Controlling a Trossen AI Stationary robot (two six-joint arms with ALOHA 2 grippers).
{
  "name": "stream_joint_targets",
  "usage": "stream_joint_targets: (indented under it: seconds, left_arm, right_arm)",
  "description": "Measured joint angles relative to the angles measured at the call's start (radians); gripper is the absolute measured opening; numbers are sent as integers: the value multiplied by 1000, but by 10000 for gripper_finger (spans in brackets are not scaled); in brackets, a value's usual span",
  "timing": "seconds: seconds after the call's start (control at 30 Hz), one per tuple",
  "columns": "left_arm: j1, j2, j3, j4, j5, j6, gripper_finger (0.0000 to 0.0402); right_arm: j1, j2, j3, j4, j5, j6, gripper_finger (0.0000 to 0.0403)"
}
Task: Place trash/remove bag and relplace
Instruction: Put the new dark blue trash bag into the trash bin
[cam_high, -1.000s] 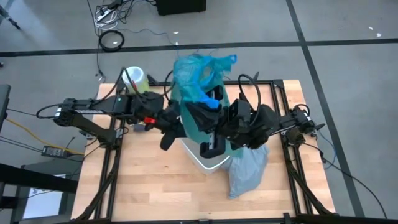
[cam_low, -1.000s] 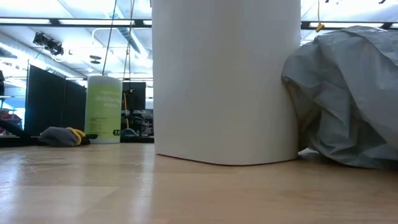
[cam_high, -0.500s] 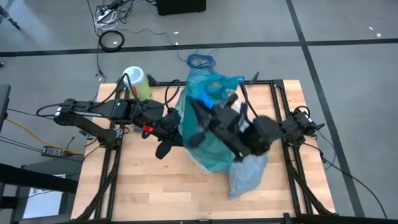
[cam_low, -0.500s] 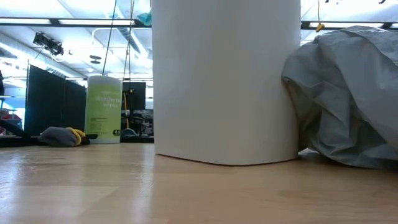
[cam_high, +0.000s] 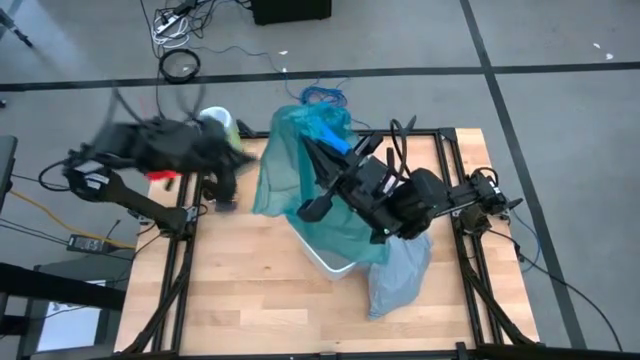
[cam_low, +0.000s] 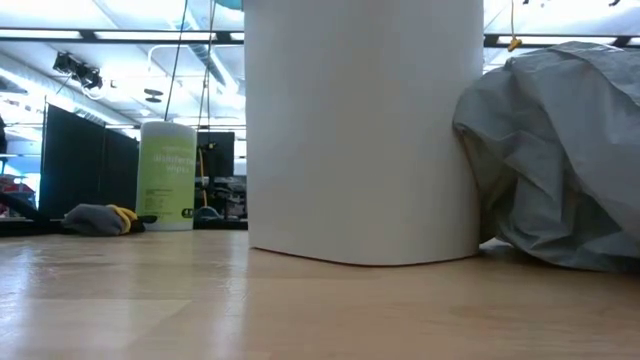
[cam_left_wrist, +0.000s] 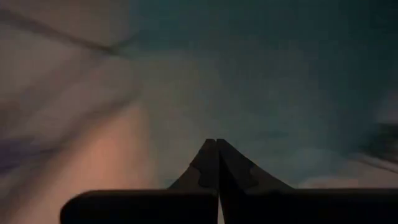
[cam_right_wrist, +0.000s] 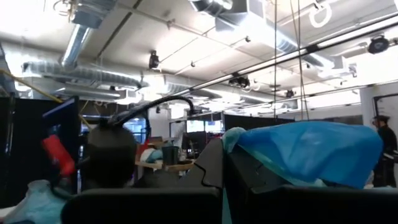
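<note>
Swung away from the white bin (cam_high: 335, 262), left gripper (cam_high: 222, 190) is clamped empty; right gripper (cam_high: 312, 208) pinches the teal bag (cam_high: 285, 170) above it.

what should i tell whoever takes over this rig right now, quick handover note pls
Left gripper: shut, off by the table's left rear edge, blurred; whether it pinches the teal bag is unclear.
Right gripper: shut, raised over the bin, apparently gripping the teal bag's top.
White bin: mid-table, teal bag draped over it.
Grey bag: out of the bin, lying beside it.
Done: old liner removed.
Left: seat the teal bag inside the bin.
</note>
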Motion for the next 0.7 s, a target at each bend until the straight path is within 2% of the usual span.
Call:
stream_joint_targets:
  seconds: [0.1, 0.13, 0.2, 0.33, 0.43, 0.5, 0.57, 0.7]
  left_arm:
    - [0, -10, 121, -247, -348, -98, 0]
    - [0, -17, 137, -310, -432, -164, 0]
    - [1, -36, 139, -387, -512, -278, 0]
    - [9, -36, 57, -424, -497, -344, 0]
    - [8, -15, -57, -412, -434, -357, 0]
    - [8, -9, -143, -402, -432, -396, 0]
    - [7, -18, -214, -336, -426, -416, 0]
    - [8, -34, -315, -76, -319, -360, 0]
  right_arm:
    - [8, 0, 0, 14, 0, -34, 0]
    - [10, 0, 0, 16, 0, -35, 0]
    - [11, 0, 0, 32, 0, -37, 0]
    - [11, -1, 0, 51, -5, -38, 0]
    - [7, -1, 0, 57, -7, -38, 0]
    - [7, -1, 0, 69, -14, -38, 0]
    - [7, -1, 0, 79, -14, -45, 0]
    - [9, -1, 0, 97, -14, -85, 0]
